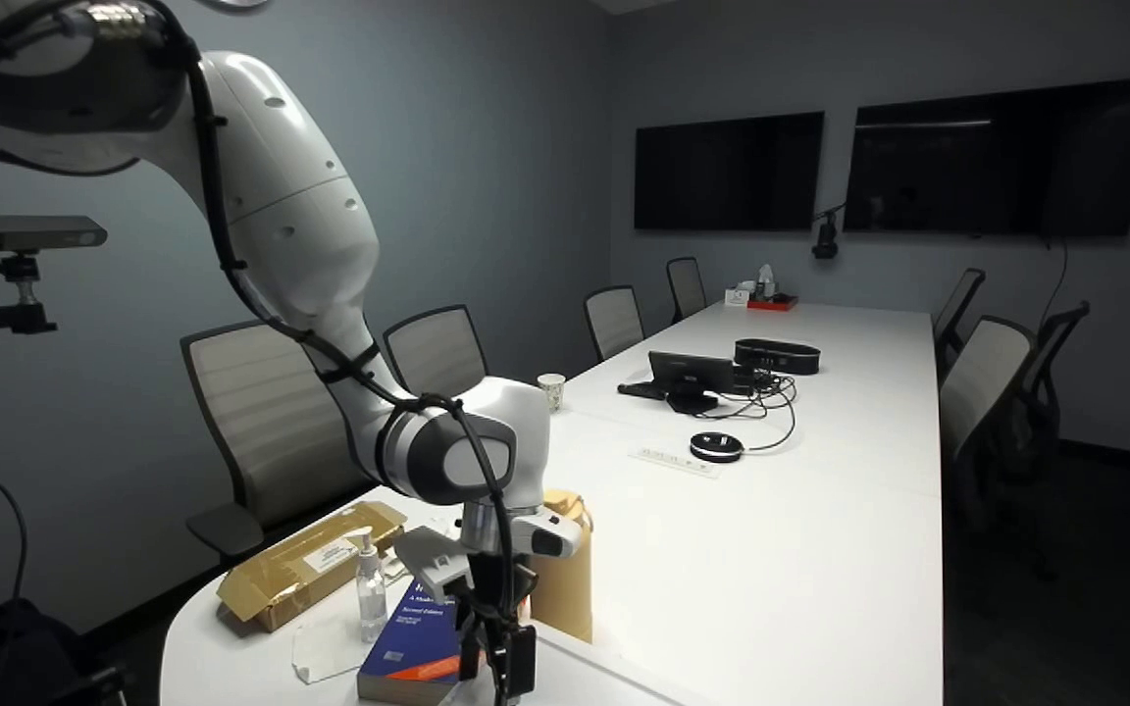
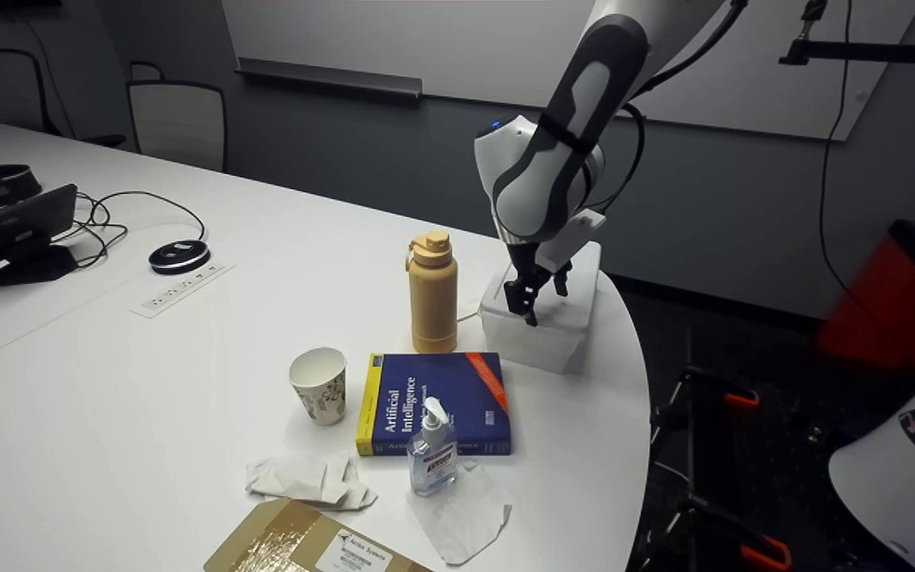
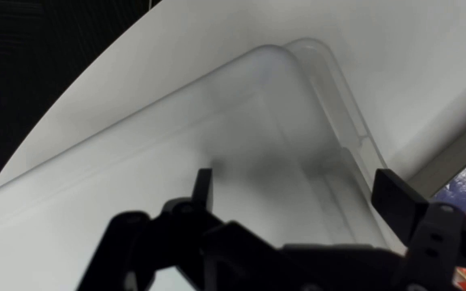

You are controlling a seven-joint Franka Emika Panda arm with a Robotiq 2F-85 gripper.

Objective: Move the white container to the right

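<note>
A white lidded plastic box, the white container under my gripper, stands near the table's rounded end; its front wall [image 2: 529,347] shows in an exterior view. Its lid [image 3: 136,169] fills much of the wrist view. My gripper [image 2: 546,304] points down over the lid's edge. In the wrist view the gripper [image 3: 295,176] is open, one finger over the lid and one past the edge on the book's side. Nothing shows held between the fingers. I cannot tell whether a finger touches the box. The gripper [image 1: 498,659] also shows in an exterior view.
A tall tan bottle [image 2: 434,306] and a blue book [image 2: 442,405] stand close to the box. A patterned white paper cup [image 2: 320,387], a sanitizer bottle [image 2: 432,459], napkins [image 2: 310,481] and a cardboard box [image 1: 320,564] lie farther along. The table edge [image 3: 91,68] curves close by.
</note>
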